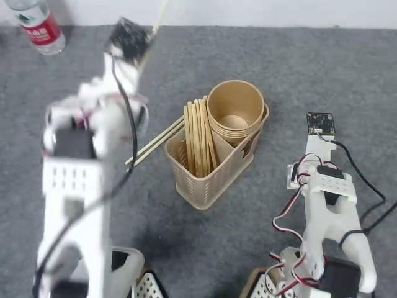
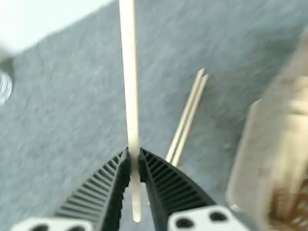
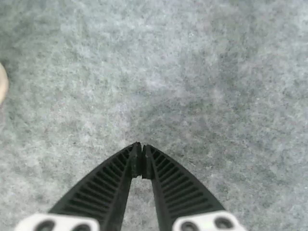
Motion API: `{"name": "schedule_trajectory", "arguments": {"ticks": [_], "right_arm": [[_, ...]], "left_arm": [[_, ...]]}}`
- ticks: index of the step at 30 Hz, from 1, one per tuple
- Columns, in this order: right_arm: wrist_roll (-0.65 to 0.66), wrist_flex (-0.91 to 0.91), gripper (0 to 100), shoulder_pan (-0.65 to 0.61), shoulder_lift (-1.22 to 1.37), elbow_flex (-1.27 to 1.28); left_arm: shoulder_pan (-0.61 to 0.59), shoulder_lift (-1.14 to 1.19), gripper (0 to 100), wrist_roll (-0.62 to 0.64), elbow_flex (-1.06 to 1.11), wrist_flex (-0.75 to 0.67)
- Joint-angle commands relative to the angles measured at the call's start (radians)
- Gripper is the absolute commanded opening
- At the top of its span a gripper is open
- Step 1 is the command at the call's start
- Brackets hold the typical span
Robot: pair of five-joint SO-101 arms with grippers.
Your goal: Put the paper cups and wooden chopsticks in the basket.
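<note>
Left gripper (image 2: 134, 161) is closest to us, raised high and pinching one chopstick (image 2: 127, 72) near its end, so the long free part sticks out ahead. We'd swing it over the basket (image 1: 208, 180), tip the free end down into the chopstick compartment beside the bundle (image 1: 198, 136), and release only once the tip is below the rim. The long overhang will likely swing, so go slow and keep off the cups (image 1: 236, 105). Count: one chopstick in the gripper, two loose chopsticks (image 1: 155, 144) side by side on the desk (image 1: 310, 68) just beside the basket, and roughly half a dozen already standing in it. The cups are one nested stack in the other compartment, several rims, exact number unclear. One basket. Right gripper (image 3: 142, 166) is pressed together on nothing, low over the desk, well apart from the basket.
</note>
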Motion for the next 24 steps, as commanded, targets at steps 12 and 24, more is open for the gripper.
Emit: {"name": "schedule_trajectory", "arguments": {"ticks": [12,24], "right_arm": [[0.012,-0.015,0.8,-0.008,-0.031,0.0],[0.012,-0.015,0.8,-0.008,-0.031,0.0]], "left_arm": [[0.15,-0.876,1,0.477,0.476,-0.267],[0.387,-1.063,1,0.465,0.974,-0.672]]}}
